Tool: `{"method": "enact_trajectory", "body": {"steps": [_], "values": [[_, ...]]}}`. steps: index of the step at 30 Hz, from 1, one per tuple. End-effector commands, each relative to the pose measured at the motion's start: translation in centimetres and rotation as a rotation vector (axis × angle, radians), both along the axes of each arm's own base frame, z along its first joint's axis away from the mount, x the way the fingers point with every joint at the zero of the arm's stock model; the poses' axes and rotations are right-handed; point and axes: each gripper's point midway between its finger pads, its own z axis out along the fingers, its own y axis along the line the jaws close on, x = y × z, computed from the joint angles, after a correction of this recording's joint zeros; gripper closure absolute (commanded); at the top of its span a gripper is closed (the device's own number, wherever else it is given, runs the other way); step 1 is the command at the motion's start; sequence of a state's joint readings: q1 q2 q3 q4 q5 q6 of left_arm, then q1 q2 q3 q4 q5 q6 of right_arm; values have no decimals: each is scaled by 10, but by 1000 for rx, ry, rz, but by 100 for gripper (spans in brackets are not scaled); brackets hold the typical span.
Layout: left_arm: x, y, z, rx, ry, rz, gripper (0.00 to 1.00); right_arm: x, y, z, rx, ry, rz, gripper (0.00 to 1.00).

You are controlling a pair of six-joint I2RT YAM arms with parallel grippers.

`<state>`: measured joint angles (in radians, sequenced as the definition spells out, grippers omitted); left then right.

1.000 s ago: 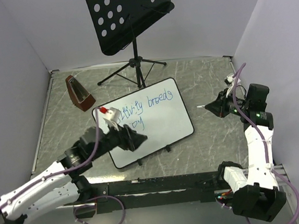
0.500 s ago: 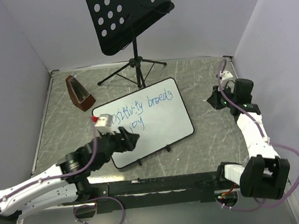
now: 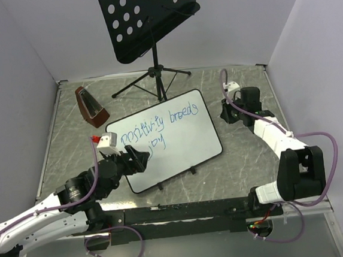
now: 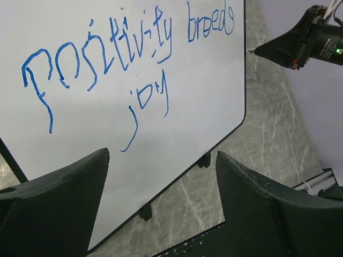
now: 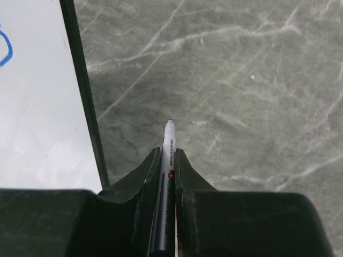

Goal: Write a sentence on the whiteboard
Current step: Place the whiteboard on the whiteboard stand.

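**Whiteboard with blue lettering, both grippers beside it**

Grippers are described from the near edge of the table (image 3: 245, 152) outward. My left gripper (image 3: 139, 158) is nearest and hangs over the near left part of the whiteboard (image 3: 193, 140). Its jaws are spread wide, and only the board, a black clip and some table show between the two dark fingers (image 4: 64, 203), so this hand grasps nothing.

The whiteboard lies flat on the grey marbled table, turned at a slant, with two small black clips (image 3: 192, 170) on its near long edge. The sentence (image 4: 128, 53) runs across it in thin blue marker: "positivity breeds" on the upper line, "joy" below.

My right gripper (image 5: 168, 152) is further out, just beyond the board's right edge, and is clenched on a marker (image 5: 169, 138). The marker's tip points at bare table beside the board's black rim. The tip is held clear of the surface.

A brown wedge-shaped object (image 3: 91, 106) stands upright beyond the board's left end. A black perforated music stand (image 3: 149, 16) rises on its tripod at the far wall.
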<state>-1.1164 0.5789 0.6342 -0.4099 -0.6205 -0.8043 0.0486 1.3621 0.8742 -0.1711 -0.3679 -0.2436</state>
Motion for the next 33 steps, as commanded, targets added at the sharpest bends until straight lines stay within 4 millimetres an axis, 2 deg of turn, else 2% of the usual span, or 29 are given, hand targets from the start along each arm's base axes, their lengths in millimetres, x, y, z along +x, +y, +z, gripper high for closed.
{"method": "enact_trajectory", "body": {"steps": [1, 3, 7, 15, 23, 33], "values": [[4, 3, 21, -24, -38, 20, 16, 34, 10, 34, -50, -149, -13, 100], [3, 2, 20, -29, -36, 18, 16, 38, 19, 36, -59, -163, 7, 100], [2, 3, 20, -34, -37, 15, 16, 48, 24, 34, -78, -175, 9, 100], [2, 6, 23, -43, -44, 20, 16, 50, 43, 24, -78, -156, 52, 100], [2, 7, 23, -42, -48, 26, 15, 41, 57, 17, -54, -123, 94, 100], [3, 9, 27, -43, -55, 31, 15, 29, 70, 20, -31, -115, 130, 100]]}}
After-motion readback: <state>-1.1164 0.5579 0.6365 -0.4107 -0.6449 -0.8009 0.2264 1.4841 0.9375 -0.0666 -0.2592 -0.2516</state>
